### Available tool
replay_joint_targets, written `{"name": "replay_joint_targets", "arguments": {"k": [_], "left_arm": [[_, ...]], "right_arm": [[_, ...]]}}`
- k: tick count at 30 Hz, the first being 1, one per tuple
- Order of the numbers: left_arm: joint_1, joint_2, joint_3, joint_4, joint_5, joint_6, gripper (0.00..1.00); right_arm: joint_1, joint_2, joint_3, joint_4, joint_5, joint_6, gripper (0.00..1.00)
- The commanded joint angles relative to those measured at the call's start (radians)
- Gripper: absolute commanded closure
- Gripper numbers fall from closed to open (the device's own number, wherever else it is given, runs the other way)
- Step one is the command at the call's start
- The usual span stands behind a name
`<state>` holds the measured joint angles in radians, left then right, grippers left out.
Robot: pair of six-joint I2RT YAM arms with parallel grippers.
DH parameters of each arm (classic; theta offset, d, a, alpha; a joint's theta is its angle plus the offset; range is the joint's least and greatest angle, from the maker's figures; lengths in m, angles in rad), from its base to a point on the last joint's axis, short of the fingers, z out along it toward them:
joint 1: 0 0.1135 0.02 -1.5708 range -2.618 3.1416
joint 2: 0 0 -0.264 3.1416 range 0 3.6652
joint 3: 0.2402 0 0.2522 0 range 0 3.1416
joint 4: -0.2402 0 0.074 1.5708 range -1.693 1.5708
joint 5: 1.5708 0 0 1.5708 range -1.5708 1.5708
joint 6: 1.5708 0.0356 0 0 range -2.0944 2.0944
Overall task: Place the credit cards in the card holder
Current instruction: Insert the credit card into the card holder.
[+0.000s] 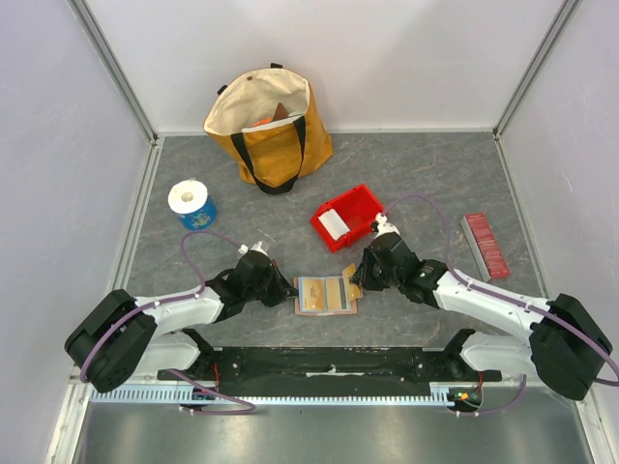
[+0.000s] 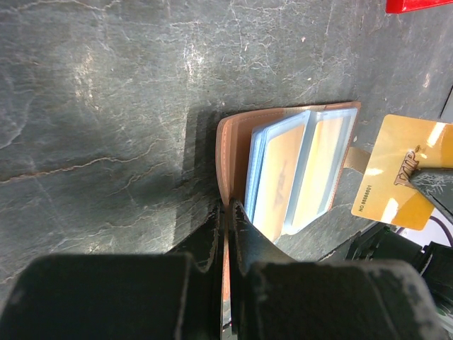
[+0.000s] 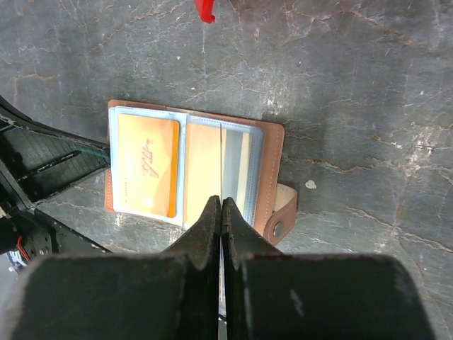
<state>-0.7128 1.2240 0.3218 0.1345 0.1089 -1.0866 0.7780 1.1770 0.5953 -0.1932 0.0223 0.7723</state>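
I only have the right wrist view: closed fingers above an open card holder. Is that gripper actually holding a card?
Observer: Yes. The left wrist view shows the right gripper pinching a gold credit card beside the card holder, not yet in a slot.
Operator: What is the left arm doing?
Observer: The left gripper is shut on the holder's opposite leather edge.
Operator: Any cards lying elsewhere?
Observer: From above, what looks like a white card lies in the red bin, behind the holder.
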Motion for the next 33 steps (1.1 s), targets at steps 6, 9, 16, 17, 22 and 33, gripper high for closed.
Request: {"name": "replay_joint_targets", "arguments": {"k": [6,9,16,17,22,33], "left_arm": [[0.004,0.005,0.011,0.010,0.009,0.013,0.98],[0.006,0.003,0.014,0.004,0.008,0.013,0.98],[0.006,0.017,0.022,0.002,0.011,0.016,0.98],[0.006,0.019,0.023,0.002,0.011,0.016,0.98],[0.004,0.020,0.026,0.002,0.014,0.016,0.98],[0.004,0.023,0.033,0.002,0.014,0.016,0.98]], "right_arm": [[0.020,0.016,-0.026,0.020,0.100,0.024,1.00],[0.021,0.030,-0.028,0.017,0.103,0.021,1.00],[0.029,0.078,-0.034,0.031,0.100,0.016,1.00],[0.032,0.082,-0.035,0.034,0.100,0.018,1.00],[0.037,0.088,-0.042,0.066,0.073,0.024,1.00],[0.038,0.046,-0.017,0.087,0.022,0.039,1.00]]}}
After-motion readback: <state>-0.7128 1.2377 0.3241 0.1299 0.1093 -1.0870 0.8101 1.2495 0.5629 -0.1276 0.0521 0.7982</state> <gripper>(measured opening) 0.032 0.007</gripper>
